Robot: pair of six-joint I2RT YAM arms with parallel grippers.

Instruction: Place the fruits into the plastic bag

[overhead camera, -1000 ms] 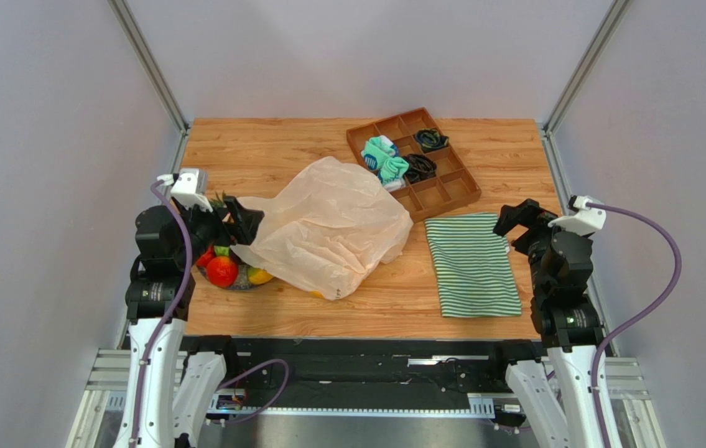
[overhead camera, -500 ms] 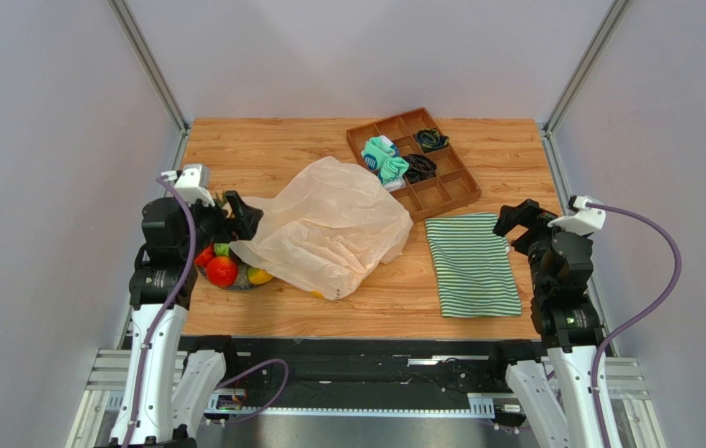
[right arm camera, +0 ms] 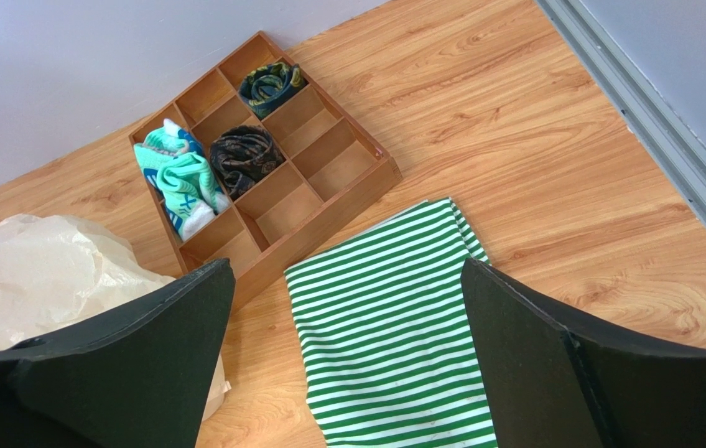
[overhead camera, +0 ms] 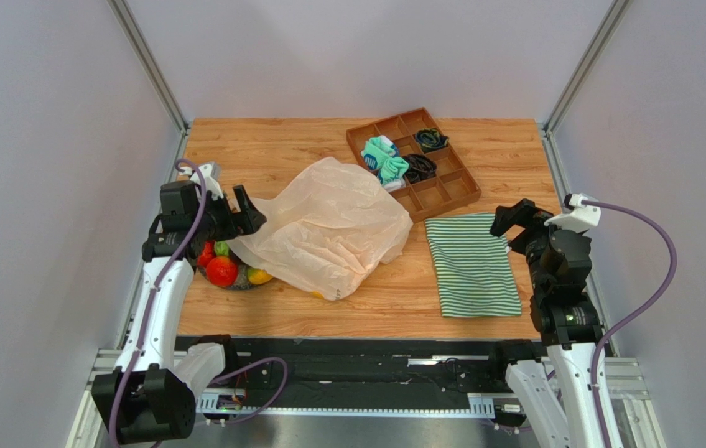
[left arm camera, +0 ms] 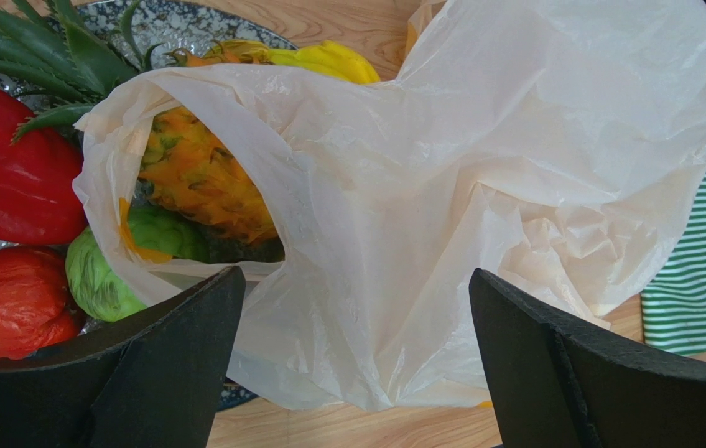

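Bare table (overhead camera: 263,149) runs open along the top of the overhead frame, and in a strip between the plastic bag (overhead camera: 333,229) and the striped cloth (overhead camera: 471,264). At left centre the bag's edge drapes over the fruits (overhead camera: 226,269), crowding the left gripper (overhead camera: 242,210). The wooden tray (overhead camera: 412,163) blocks the upper right. The gap left of the fruits looks narrow.

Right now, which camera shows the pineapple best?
Left wrist: the pineapple sits close up, its orange body seen through the plastic bag handle loop, green crown at upper left. In the top external view the left arm and bag hide it. The right wrist misses it.
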